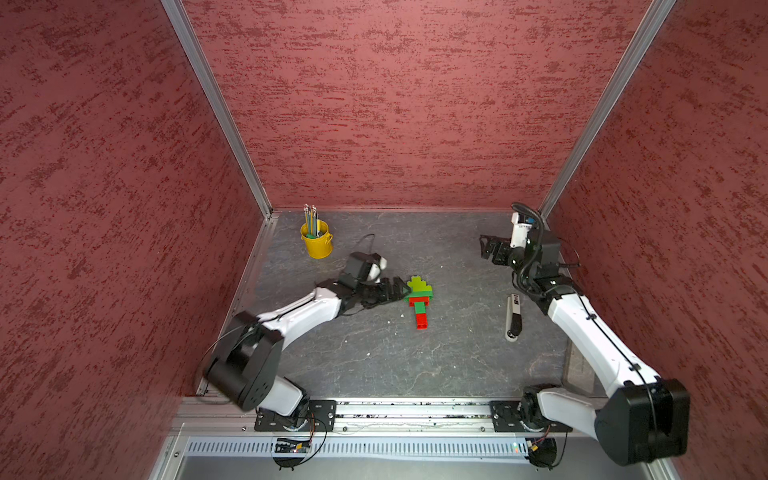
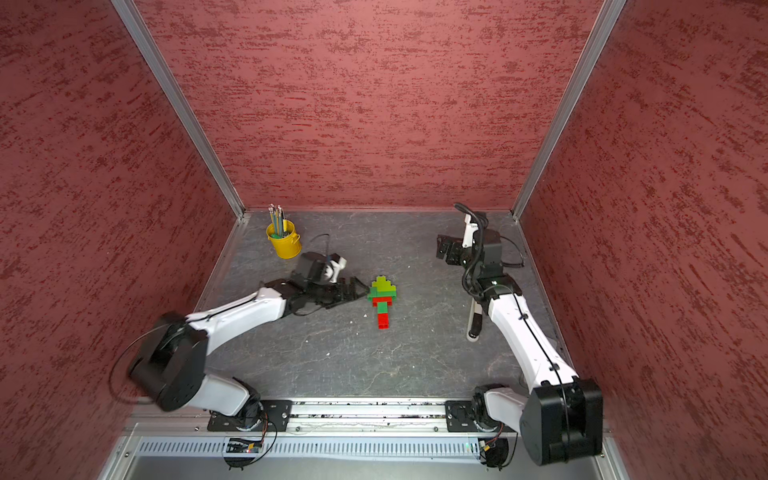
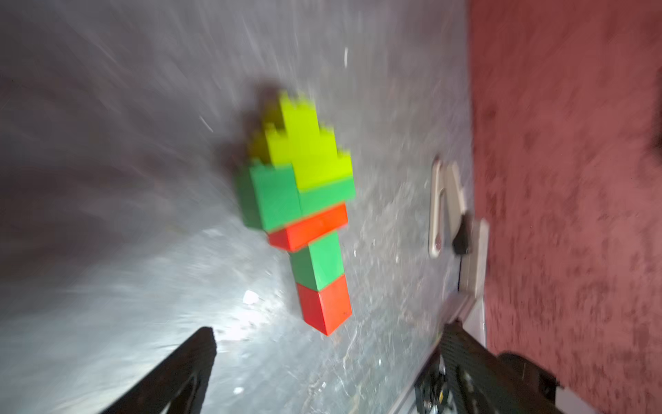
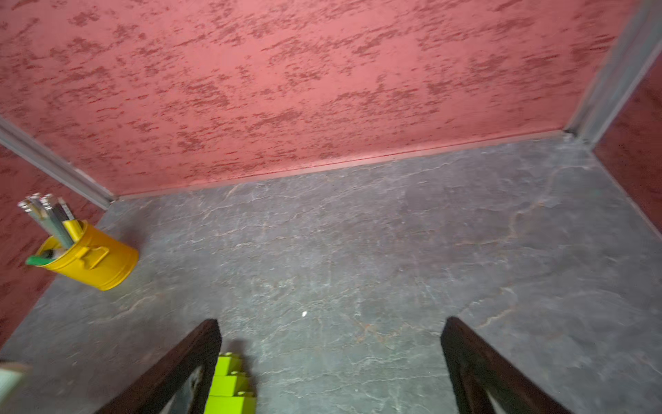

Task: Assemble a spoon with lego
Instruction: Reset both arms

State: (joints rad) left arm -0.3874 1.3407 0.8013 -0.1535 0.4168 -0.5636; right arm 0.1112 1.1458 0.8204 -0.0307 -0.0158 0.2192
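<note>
Inside yellow bucket point(image 1: 319, 248), upright pencils point(image 1: 311, 214)

Bucket point(image 1: 318, 246) behind-left of the spoon point(image 1: 419, 296); tool point(image 1: 514, 316) to its right

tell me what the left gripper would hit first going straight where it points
Probably the spoon: the open left gripper points at its green head, close beside it, though height is unclear.

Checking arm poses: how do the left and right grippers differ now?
The left gripper lies low, fingertips right beside the lego spoon's head; the right gripper hangs higher, apart from it. The left gripper is near the table's middle; the right gripper is nearer the back wall. Both are open and empty.
</note>
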